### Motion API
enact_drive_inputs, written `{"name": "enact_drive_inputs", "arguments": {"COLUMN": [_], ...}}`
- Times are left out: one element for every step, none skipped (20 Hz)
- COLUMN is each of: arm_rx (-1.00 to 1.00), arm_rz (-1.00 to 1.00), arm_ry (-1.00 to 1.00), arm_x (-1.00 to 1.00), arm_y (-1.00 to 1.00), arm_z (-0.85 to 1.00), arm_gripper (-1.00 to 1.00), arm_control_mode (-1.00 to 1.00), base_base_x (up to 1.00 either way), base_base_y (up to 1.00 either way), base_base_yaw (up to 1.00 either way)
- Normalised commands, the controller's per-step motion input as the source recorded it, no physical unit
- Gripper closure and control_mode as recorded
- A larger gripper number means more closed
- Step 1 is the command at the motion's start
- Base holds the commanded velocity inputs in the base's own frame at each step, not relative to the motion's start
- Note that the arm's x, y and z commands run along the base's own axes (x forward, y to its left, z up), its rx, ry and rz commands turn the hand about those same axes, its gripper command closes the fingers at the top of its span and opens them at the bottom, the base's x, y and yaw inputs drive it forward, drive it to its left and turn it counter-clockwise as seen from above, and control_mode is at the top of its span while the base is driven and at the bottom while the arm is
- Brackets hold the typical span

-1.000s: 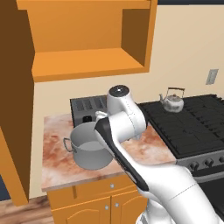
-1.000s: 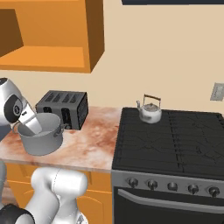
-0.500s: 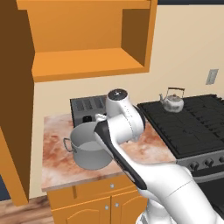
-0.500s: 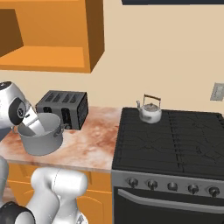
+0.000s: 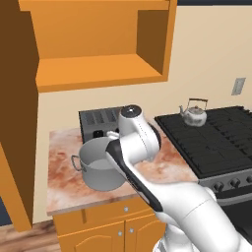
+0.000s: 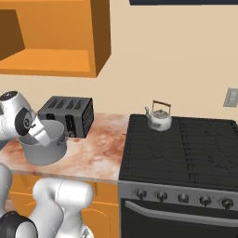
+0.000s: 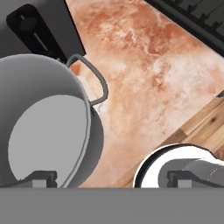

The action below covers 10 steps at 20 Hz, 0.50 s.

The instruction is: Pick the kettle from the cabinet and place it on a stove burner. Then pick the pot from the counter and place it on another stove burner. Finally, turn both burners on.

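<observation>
The kettle (image 5: 194,114) stands on a rear stove burner (image 5: 206,126), while the pot (image 5: 99,163) sits on the counter (image 5: 61,170) just in front of the toaster (image 5: 98,122). In the hand view, the gripper (image 7: 111,179) hangs above the pot (image 7: 41,124), its fingertips (image 7: 41,178) spread wide, one over the pot's interior and the other outside its rim, holding nothing.
</observation>
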Motion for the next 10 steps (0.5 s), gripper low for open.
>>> {"name": "enact_drive_inputs", "arguments": {"arm_rx": [0.00, 0.00, 0.00, 0.00, 0.00, 0.00, 0.00, 0.00, 0.00, 0.00], "arm_rz": [0.00, 0.00, 0.00, 0.00, 0.00, 0.00, 0.00, 0.00, 0.00, 0.00], "arm_ry": [0.00, 0.00, 0.00, 0.00, 0.00, 0.00, 0.00, 0.00, 0.00, 0.00], "arm_x": [0.21, 0.26, 0.26, 0.24, 0.22, 0.21, 0.19, 0.18, 0.19, 0.19], "arm_y": [0.06, 0.10, 0.10, 0.10, 0.08, 0.07, 0.08, 0.08, 0.08, 0.10], "arm_z": [-0.21, -0.23, -0.23, -0.23, -0.23, -0.23, -0.21, -0.20, -0.19, -0.17], "arm_gripper": [-1.00, -1.00, -1.00, -1.00, -1.00, -1.00, -1.00, -1.00, -1.00, -1.00], "arm_control_mode": [-1.00, -1.00, -1.00, -1.00, -1.00, -1.00, -1.00, -1.00, -1.00, -1.00], "base_base_x": [0.00, 0.00, 0.00, 0.00, 0.00, 0.00, 0.00, 0.00, 0.00, 0.00], "base_base_y": [0.00, 0.00, 0.00, 0.00, 0.00, 0.00, 0.00, 0.00, 0.00, 0.00], "base_base_yaw": [0.00, 0.00, 0.00, 0.00, 0.00, 0.00, 0.00, 0.00, 0.00, 0.00]}}
